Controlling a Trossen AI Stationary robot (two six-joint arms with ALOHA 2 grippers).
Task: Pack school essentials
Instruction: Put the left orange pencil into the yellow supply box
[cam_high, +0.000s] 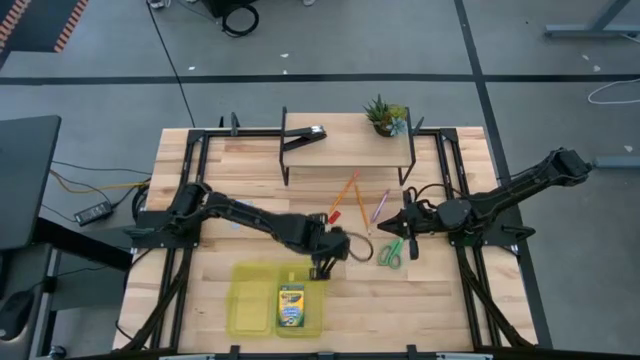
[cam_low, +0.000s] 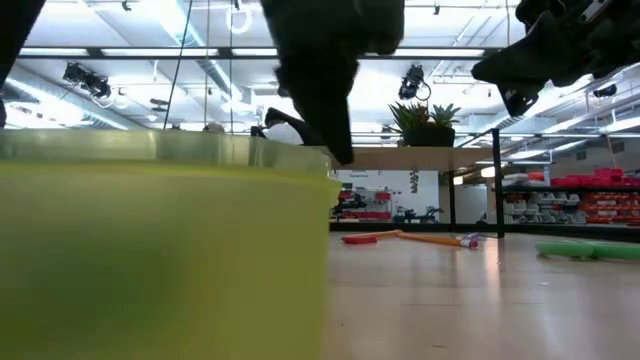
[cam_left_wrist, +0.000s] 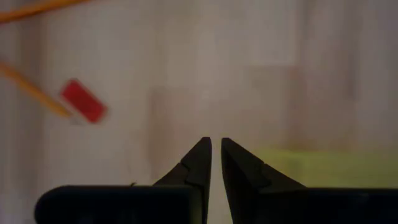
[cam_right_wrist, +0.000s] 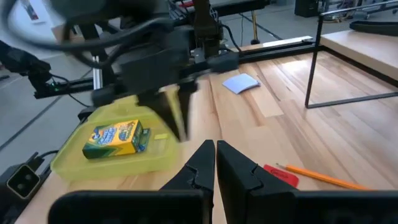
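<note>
A yellow-green crayon box lies in the translucent yellow tray at the table's near edge. My left gripper hangs just above the tray's far right corner. It points steeply down, its fingertips a narrow gap apart with nothing between them. An orange pencil, a short red piece, a pink-purple pencil and green-handled scissors lie flat on the table to the right. A pale bluish block lies farther left. My right gripper hovers shut beside the pink-purple pencil.
A black-framed wooden shelf stands at the far side, with a potted plant and a black clip-like tool on it. Black rails run along both table sides. Bare wood lies between the tray and the scissors.
</note>
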